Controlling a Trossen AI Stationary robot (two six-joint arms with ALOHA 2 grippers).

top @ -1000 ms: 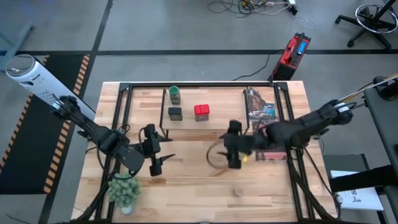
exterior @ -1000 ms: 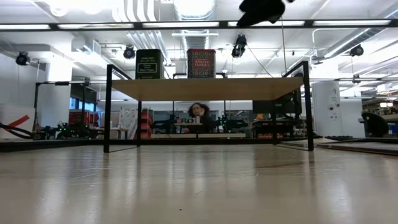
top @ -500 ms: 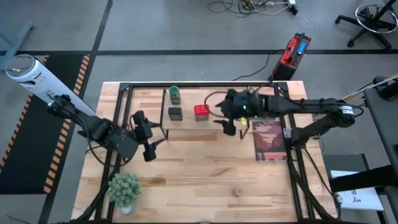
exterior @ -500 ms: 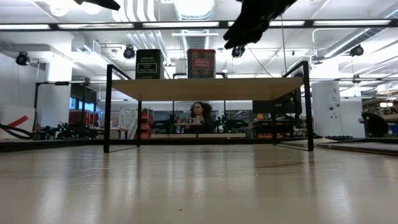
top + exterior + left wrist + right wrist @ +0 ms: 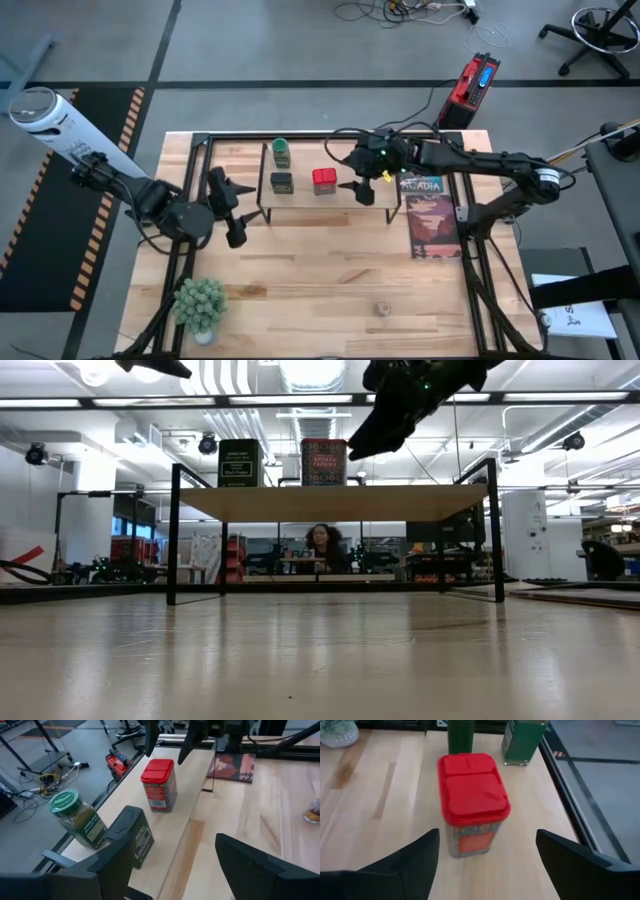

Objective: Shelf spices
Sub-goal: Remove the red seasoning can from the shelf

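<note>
Above, the right gripper hangs over the shelf, its jaws spread wide and holding nothing. The red tin stands upright on the shelf board just ahead of these jaws, apart from both fingers; the right wrist view shows it centred beyond the gap between them. Past the red tin from the jaws stand the dark tin and the green-capped jar, both upright on the same board, the jar nearer the back edge of the bench.

The left gripper hovers at the opposite end of the shelf, its jaws likewise wide open and empty. From this side the dark tin is the nearest item to the jaws, the jar is beside it, and the red tin is farther along the board. A fourth small jar sits on the bench, well apart from both grippers. A potted plant and a book also rest on the bench.
</note>
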